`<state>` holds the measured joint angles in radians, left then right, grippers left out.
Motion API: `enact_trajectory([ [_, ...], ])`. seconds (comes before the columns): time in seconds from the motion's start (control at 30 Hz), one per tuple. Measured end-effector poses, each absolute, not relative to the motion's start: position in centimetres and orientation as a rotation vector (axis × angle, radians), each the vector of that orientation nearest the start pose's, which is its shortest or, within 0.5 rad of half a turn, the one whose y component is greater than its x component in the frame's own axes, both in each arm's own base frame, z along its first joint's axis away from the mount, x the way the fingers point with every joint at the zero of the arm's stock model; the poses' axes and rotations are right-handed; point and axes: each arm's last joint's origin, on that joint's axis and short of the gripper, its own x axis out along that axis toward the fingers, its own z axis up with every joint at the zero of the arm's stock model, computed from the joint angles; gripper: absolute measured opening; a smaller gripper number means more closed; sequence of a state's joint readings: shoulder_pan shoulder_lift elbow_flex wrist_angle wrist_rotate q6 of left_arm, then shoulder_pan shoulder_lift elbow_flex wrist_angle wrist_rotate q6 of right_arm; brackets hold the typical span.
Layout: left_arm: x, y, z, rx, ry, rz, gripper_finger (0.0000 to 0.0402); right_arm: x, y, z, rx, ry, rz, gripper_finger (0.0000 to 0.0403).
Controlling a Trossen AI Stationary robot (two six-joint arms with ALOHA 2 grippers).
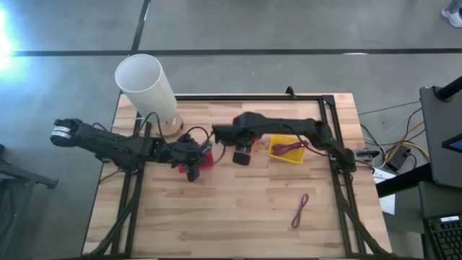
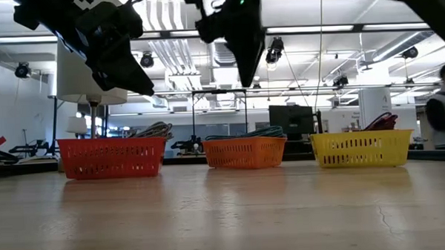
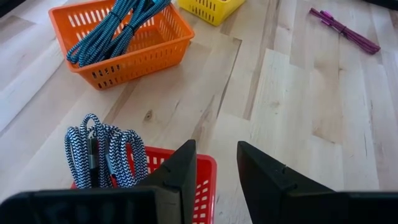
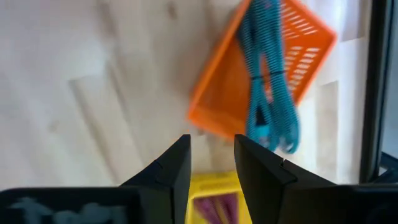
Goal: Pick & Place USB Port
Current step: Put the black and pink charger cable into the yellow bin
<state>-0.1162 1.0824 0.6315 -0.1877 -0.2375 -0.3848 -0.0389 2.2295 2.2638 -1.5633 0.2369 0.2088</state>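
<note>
On the wooden worktop (image 1: 238, 209) three small baskets stood in a row: a red basket (image 2: 112, 157), an orange basket (image 2: 245, 152) and a yellow basket (image 2: 362, 149). The left hand (image 3: 214, 180) hovered above the red basket's edge with its two fingers parted by a narrow gap and nothing between them. Below it, a black-and-white braided USB cable (image 3: 102, 152) lay coiled in the red basket. The right hand (image 4: 211, 168) hung over the middle of the worktop, above the orange and yellow baskets, its fingers likewise set a little apart and empty. A blue braided cable (image 4: 267, 81) lay in the orange basket, draped across it from one side to the other. Dark red cables (image 1: 289, 149) lay in the yellow basket. One magenta USB cable (image 1: 300, 209) lay loose on the bare wood, well apart from all three baskets and from both hands, toward the near right part of the worktop. A tall white cylinder (image 1: 146, 85) stood at the far left corner. In the low view a person (image 2: 444, 106) showed at the room's right edge.
</note>
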Motion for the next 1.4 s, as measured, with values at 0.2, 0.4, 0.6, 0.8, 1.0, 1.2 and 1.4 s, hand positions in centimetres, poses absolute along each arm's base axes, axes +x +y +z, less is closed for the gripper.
enact_trajectory([
  [0.2,21.9,-1.9,22.7,-0.259,0.598,0.236,0.0110,40.9,1.9,27.8,0.009,1.534,-0.380,0.0108],
  [0.4,21.9,-1.9,22.6,-0.260,0.600,0.237,0.0110,37.3,5.4,27.1,0.065,1.491,-0.423,0.0108],
  [0.6,21.8,-1.9,22.3,-0.271,0.603,0.242,0.0110,31.9,7.2,27.3,0.258,1.384,-0.554,0.0114],
  [0.8,21.6,-1.8,21.8,-0.297,0.608,0.252,0.0110,26.8,7.5,26.2,0.529,1.291,-0.731,0.0114],
  [1.0,22.0,-1.9,22.2,-0.293,0.553,0.237,0.0109,23.0,8.3,23.8,0.745,1.270,-0.826,0.0116],
  [1.2,22.7,-1.9,23.5,-0.204,0.416,0.190,0.0108,20.7,9.9,21.9,0.905,1.249,-0.880,0.0111],
  [1.4,23.0,-1.9,24.1,-0.134,0.350,0.167,0.0108,19.7,12.2,21.1,1.067,1.213,-0.907,0.0116],
])
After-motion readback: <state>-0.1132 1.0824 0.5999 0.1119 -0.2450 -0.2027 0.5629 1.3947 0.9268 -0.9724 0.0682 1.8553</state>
